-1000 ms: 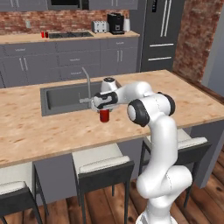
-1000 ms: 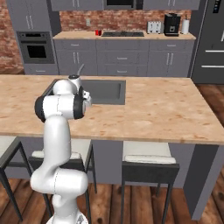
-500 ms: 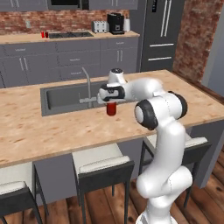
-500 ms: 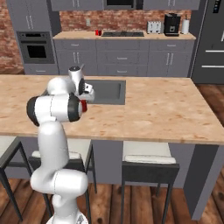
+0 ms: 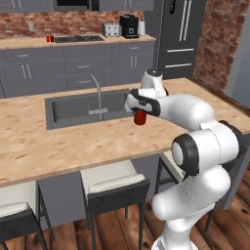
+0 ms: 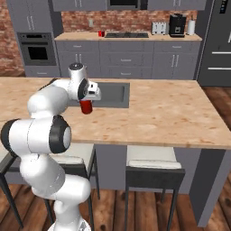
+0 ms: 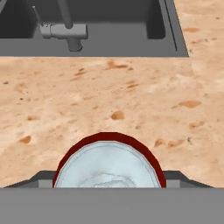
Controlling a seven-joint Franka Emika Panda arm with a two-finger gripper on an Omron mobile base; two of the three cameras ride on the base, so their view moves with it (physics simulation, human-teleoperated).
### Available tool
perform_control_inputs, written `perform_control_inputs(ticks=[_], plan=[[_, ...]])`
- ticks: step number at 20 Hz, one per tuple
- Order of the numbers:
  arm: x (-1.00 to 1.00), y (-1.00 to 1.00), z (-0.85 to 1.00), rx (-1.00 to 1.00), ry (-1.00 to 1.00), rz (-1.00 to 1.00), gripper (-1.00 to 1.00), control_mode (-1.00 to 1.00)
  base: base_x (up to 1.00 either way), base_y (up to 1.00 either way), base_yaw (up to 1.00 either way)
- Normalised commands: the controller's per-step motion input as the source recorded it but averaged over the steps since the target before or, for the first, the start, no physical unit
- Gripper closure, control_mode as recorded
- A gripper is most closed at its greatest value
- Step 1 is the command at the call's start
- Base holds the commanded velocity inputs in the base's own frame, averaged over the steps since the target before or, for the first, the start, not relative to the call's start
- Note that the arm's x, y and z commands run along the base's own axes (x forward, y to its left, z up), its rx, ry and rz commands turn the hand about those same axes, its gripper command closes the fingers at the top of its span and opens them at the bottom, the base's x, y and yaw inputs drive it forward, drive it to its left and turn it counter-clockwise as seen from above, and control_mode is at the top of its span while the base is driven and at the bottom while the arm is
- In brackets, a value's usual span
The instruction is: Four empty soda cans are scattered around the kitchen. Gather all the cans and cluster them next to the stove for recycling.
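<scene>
Red cylindrical soda can [image 5: 140, 117] clamped in end effector [image 5: 138, 115], lifted over wooden worktop [image 5: 73, 141] near sink edge; next, carry to black stove [image 5: 78, 38].

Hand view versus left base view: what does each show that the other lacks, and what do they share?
Hand view alone: the silver-grey top of the held soda can seen from straight above, with the wood-grain counter close beneath. Left base view alone: the tool gripping that can from the side, the stove on the far counter with red cans beside it, the fridge, and the stools. Both: the sink and its faucet.
</scene>
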Motion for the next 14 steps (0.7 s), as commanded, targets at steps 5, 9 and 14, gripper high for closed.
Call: perform_control_inputs(ticks=[5, 9, 14], plan=[[-1.0, -0.54, 0.68, 0.0, -0.1, 0.03, 1.0, -1.0, 0.0, 0.0, 0.0], [-0.95, -0.41, 0.58, 0.0, -0.07, 0.02, 1.0, -1.0, 0.0, 0.0, 0.0], [-0.52, -0.04, 0.16, 0.0, 0.0, 0.0, 1.0, 1.0, -0.15, 0.0, 0.0]])
